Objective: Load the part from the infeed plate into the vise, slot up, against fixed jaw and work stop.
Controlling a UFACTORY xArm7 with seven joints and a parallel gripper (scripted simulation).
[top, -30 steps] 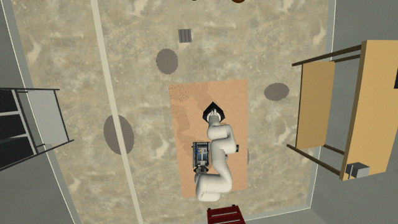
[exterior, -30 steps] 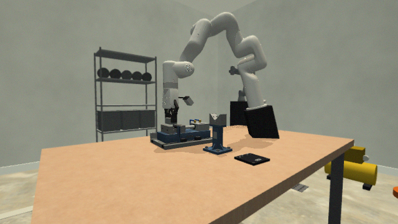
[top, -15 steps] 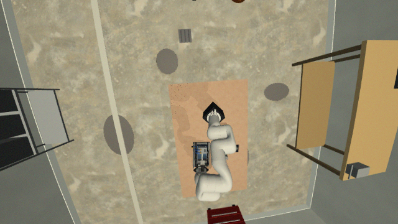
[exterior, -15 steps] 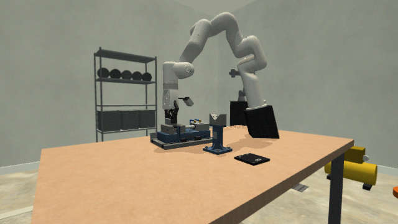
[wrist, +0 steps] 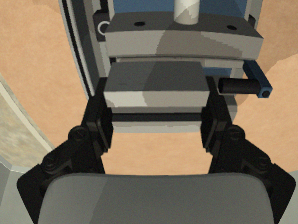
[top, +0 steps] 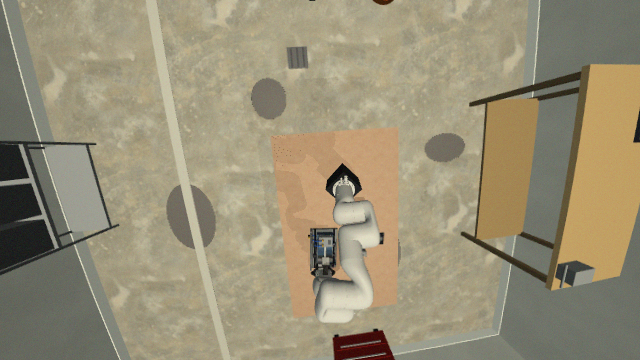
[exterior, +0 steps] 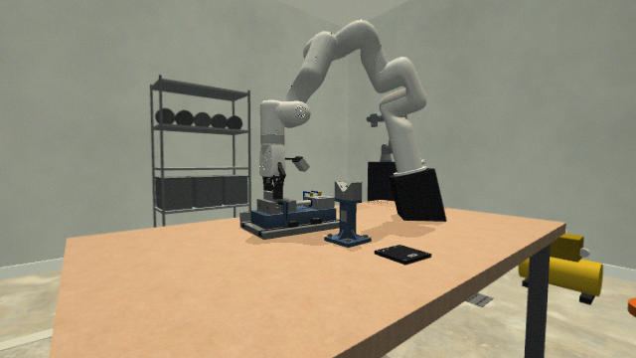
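Wrist view showed my claw (wrist: 157,119) squeezing the block (wrist: 156,86) over the vise (wrist: 182,32); letting go was left.

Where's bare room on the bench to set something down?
Bare wood runs from the black infeed plate and blue V-block stand to the near table edge. Crowded at the blue vise, where the tool grips the grey block.

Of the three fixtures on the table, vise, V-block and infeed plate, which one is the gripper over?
The vise: the gripper hangs over its left end, shut on the part. The V-block and infeed plate stand apart.
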